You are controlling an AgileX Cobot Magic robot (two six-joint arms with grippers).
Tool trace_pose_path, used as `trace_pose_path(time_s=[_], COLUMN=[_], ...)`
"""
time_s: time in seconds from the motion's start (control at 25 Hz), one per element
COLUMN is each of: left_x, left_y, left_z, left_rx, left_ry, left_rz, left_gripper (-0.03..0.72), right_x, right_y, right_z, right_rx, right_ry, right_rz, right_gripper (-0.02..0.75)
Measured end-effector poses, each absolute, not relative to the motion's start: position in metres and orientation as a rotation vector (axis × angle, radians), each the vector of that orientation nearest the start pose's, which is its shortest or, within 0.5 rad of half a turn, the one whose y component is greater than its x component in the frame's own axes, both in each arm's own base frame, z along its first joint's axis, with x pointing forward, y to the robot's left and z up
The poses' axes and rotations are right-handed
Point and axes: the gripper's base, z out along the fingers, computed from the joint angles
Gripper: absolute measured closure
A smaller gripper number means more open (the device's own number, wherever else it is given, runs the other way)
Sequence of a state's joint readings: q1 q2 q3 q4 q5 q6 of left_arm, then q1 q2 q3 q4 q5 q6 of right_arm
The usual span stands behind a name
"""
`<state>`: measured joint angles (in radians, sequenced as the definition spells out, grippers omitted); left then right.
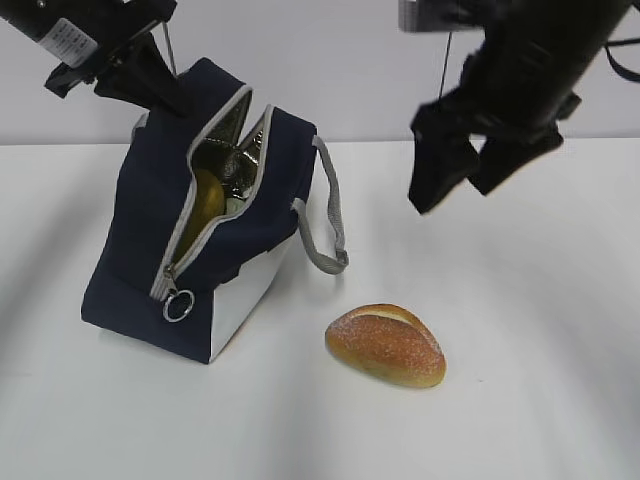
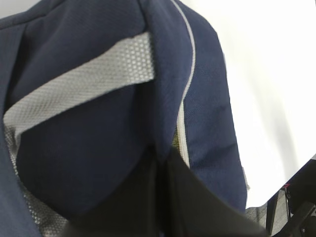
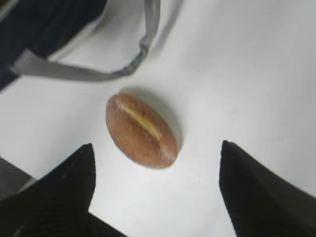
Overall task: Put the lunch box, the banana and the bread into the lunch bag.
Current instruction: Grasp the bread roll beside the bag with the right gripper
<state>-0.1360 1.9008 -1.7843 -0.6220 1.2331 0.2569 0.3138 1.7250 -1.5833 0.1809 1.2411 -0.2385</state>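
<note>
The bread (image 1: 386,345) lay nearest on the table (image 1: 520,400), clear of everything, just beside the bag (image 1: 150,290) and below its grey strap (image 1: 325,235). It was the last piece outside. In the right wrist view it sat between and ahead of the two dark fingers, its split top up, lying at a slant.

Above and behind it hung the right gripper (image 1: 460,180), jaws wide apart and empty. To do the pick well, it needed to come straight down with the roll centred between the fingers, turned so that they closed across the short width, and squeeze gently, as the crust would likely dent.

Farther back, the bag stood tilted with its zipper open and the ring pull (image 1: 178,305) hanging at the low end. Something yellow showed inside, probably the banana (image 1: 205,200); the lunch box could not be seen. The left gripper (image 1: 165,85) was clenched on the bag's upper edge, holding the mouth up. That hold should stay firm so the roll could drop through the narrow gap without catching the lining.
</note>
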Motion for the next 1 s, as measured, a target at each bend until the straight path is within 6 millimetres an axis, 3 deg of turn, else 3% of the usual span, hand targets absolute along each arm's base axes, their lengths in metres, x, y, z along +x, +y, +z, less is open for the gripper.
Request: trace_pose_path(time_s=[0.16,0.36,0.68,1.0], left_x=[0.397,0.397,0.397,0.397], left_y=[-0.105,-0.105,-0.105,-0.105], left_z=[0.322,0.322,0.322,0.322], left_rx=[0.367,0.367,0.367,0.367], left_ry=[2.661,2.661,2.661,2.661], left_rz=[-0.831,-0.831,-0.831,-0.831], left_gripper=[0.691,0.691,0.691,0.691], right_x=[0.308,0.289,0.309,0.32], right_y=[0.117,0.122,0.127,0.131], right_z=[0.285,0.246,0.224,0.186], right_rx=[-0.917,-1.106,-1.101,-1.4], right_ry=[2.844,2.81,2.643,2.556], right_rz=[0.272,0.442,0.385,0.379], right_gripper=[0.162,0.162,0.162,0.101])
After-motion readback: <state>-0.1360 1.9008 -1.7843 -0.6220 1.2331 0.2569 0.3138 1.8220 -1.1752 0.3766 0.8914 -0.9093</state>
